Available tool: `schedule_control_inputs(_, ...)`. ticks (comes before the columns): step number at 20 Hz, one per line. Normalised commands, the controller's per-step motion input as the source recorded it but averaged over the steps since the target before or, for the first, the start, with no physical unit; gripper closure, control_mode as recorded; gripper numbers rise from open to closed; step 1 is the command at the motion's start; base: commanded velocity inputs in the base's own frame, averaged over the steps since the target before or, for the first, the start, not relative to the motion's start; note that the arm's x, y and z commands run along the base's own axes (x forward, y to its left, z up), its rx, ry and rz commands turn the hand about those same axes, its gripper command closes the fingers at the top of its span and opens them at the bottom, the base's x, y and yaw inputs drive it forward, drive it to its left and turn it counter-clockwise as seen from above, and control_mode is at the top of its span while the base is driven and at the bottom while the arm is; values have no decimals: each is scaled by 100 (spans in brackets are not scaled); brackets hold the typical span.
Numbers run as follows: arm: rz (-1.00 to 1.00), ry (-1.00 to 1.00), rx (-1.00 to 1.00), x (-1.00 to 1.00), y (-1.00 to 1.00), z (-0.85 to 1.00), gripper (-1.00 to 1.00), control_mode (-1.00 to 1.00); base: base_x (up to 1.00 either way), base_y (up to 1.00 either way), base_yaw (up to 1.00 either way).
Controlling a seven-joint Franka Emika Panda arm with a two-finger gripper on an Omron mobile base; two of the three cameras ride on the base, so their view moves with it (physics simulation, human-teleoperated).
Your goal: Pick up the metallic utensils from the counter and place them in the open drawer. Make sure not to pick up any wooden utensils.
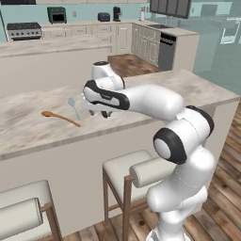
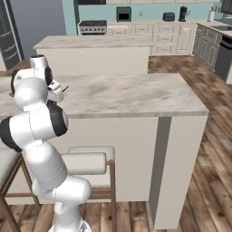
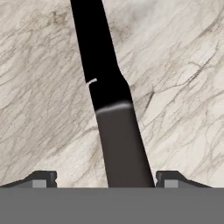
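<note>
1. The white arm reaches forward and down over the counter point(image 1: 42, 127), a long beige marbled slab on a plain cream base.
2. The gripper point(image 3: 106, 179) hangs low over the stone with its camera looking almost straight down at the knife point(image 3: 105, 87).
3. In the hand view the two dark fingertips point(image 3: 41, 178) stand wide apart, one on each side of the knife, with bare stone visible between each tip and the knife.
4. Neither tip touches the knife, so nothing is clamped.
5. The knife lies flat on the counter, running from the bottom of the hand view up and slightly left past its top edge; the lower part is dark grey, the upper part black, with a thin pale band where they meet.
6. In the left base view the gripper's fingers show just below the arm's wrist point(image 1: 106, 96), which sits low above the slab.
7. The silver-blue spoon point(image 1: 74, 107) lies on the counter just left of the wrist, bowl away from the robot.
8. The wooden spoon point(image 1: 60, 117) lies further left, near the silver spoon's handle end, at an angle to it.
9. In the right base view a short dark tip of the knife point(image 2: 65, 89) shows on the slab just beside the hand.
10. Two padded stools point(image 1: 127, 172) stand below the counter's near edge.
</note>
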Motion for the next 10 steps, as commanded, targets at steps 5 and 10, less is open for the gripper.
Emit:
schedule_control_inputs(5,-11,0,3,0,0,-25,100,-100,0,0,0)
schedule_control_inputs(10,-9,0,2,0,0,-20,100,-100,0,0,0)
